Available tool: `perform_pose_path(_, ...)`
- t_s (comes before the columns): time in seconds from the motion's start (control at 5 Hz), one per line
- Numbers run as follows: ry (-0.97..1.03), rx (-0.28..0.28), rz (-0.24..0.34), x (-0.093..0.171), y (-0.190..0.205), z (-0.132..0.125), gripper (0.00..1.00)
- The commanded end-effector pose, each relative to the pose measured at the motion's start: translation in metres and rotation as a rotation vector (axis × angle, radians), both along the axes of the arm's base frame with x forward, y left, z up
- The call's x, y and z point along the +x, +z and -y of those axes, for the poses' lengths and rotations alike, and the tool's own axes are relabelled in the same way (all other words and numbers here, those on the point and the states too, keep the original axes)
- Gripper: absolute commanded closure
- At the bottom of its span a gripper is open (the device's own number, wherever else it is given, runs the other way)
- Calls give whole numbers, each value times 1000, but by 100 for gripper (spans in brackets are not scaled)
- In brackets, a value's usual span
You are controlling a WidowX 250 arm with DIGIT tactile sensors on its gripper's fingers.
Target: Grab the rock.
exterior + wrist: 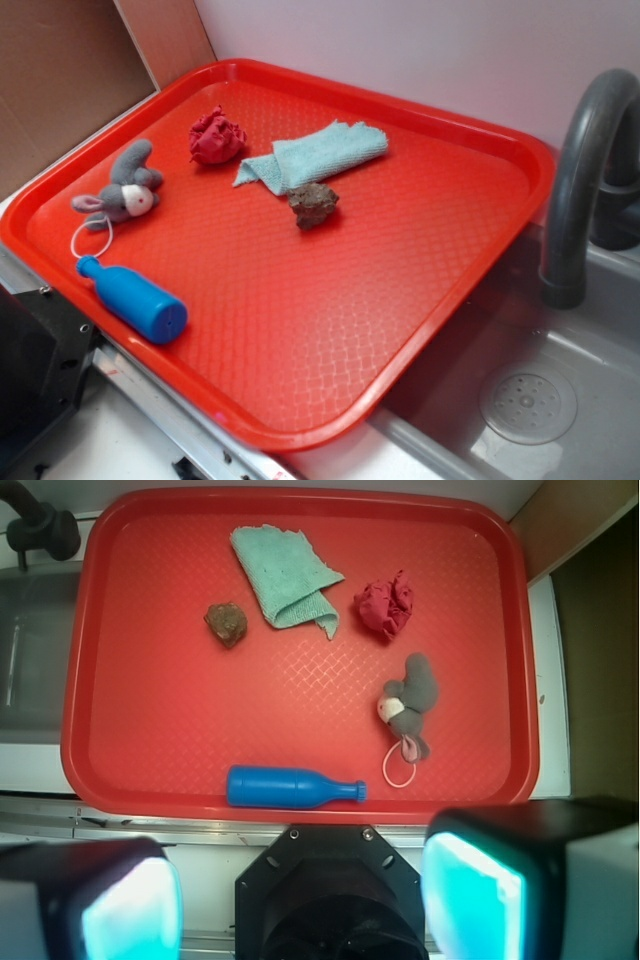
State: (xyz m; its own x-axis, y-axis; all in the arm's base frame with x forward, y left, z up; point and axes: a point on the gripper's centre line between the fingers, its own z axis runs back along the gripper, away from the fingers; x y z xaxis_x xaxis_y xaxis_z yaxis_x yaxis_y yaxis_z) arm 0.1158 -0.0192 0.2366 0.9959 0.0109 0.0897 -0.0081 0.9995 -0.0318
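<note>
We see the rough brown-grey rock (226, 624) on the red plastic tray (200, 740), beside the folded teal cloth (285, 577), our gripper (300, 900) spread wide, holding nothing.

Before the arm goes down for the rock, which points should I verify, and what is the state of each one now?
1. The rock is visible and not covered: ok.
2. The rock lies apart from the teal cloth; a narrow strip of red tray shows between them: ok.
3. The red cloth ball is beyond the cloth, not easily confused with the target: ok.
4. The end effector is open and empty: ok.
5. The end effector is above the rock: not ok; it sits at the tray's near edge, by the blue bottle.
6. Height above the tray: cannot tell.
</note>
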Motion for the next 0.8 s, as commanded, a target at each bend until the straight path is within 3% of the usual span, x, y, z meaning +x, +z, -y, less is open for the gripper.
perform_pose_path(0.0, 0, 0, 0, 0, 0, 0, 0)
perform_pose_path(0.2, -85, 5, 29, 19, -21, -2, 0)
perform_pose_path(0.6, -202, 64, 38, 57, -49, 4, 0)
